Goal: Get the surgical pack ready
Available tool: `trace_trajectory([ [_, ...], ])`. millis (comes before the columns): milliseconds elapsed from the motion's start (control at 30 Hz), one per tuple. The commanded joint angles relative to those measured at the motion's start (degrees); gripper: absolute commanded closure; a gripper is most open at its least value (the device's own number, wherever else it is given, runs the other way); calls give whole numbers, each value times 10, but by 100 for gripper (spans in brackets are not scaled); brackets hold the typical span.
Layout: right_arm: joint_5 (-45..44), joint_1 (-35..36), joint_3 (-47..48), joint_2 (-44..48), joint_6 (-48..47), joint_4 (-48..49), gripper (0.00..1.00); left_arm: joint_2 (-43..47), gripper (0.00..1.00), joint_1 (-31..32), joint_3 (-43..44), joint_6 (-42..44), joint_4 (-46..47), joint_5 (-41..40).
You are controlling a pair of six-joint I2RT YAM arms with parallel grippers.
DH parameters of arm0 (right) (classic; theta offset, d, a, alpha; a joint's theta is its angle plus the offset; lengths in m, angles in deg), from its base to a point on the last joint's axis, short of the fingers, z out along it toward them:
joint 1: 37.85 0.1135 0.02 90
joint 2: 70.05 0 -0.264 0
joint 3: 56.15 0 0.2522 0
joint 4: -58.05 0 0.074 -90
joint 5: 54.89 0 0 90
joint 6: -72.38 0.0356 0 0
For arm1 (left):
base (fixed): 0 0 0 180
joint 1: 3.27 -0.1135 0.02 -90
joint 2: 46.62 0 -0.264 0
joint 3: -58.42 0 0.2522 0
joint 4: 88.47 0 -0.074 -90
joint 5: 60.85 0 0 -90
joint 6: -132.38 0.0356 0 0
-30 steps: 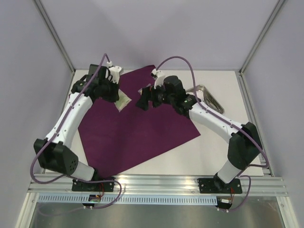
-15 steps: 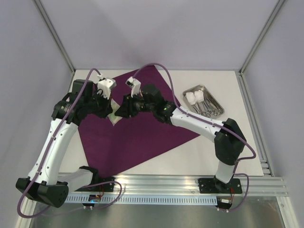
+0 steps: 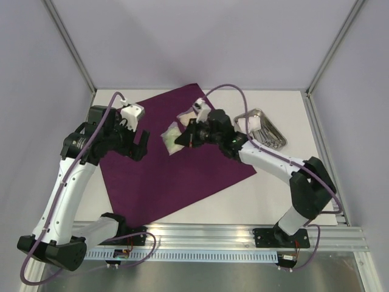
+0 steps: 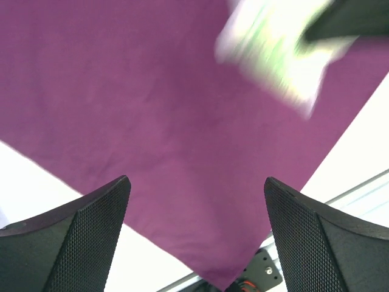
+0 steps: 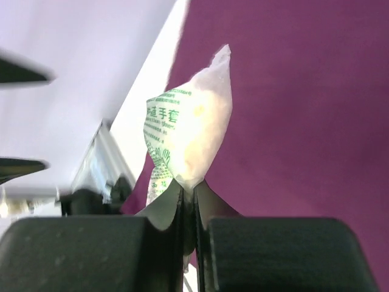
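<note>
Right arm is dangling a packet over the cloth

The right gripper [image 5: 188, 193] is pinching the clear green-printed packet [image 5: 189, 137] by one edge, hanging it above the purple cloth [image 3: 182, 176], probably carrying it to the steel tray. The left gripper [image 3: 138, 149] is hovering nearby, spread wide and gripping nothing. The steel tray [image 3: 271, 135] is sitting off-cloth, far right.

Overhead, 2 wrist close-ups, common cloth [image 3: 182, 173]

The white table [image 3: 273, 201] carries the purple cloth [image 3: 176, 176] and, right of it, apparently a partly hidden steel tray [image 3: 272, 132].
</note>
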Motion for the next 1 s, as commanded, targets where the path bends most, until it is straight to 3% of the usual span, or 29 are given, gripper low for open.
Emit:
trace_trajectory([
  [0,-64,-133,-110,108,86,13,100,26,0,2,19,15,-23,-60],
  [33,-70,-133,-136,128,101,12,99,30,0,2,14,16,-23,-67],
  [100,-94,-253,-227,183,143,24,100,43,0,2,-4,18,-21,-78],
  [133,-105,-253,-257,184,154,28,100,45,0,2,-11,17,-19,-78],
  [233,-145,-373,-326,239,181,40,100,53,0,2,-31,14,-8,-75],
  [333,-190,-425,-351,250,192,57,99,52,0,2,-44,11,-2,-75],
  [533,-297,-448,-337,194,205,79,100,39,0,2,-55,10,16,-74],
  [733,-285,-447,-299,93,253,105,99,22,0,2,-61,18,28,-81],
  [967,-277,-448,-303,35,292,181,100,3,0,2,-65,22,42,-81],
])
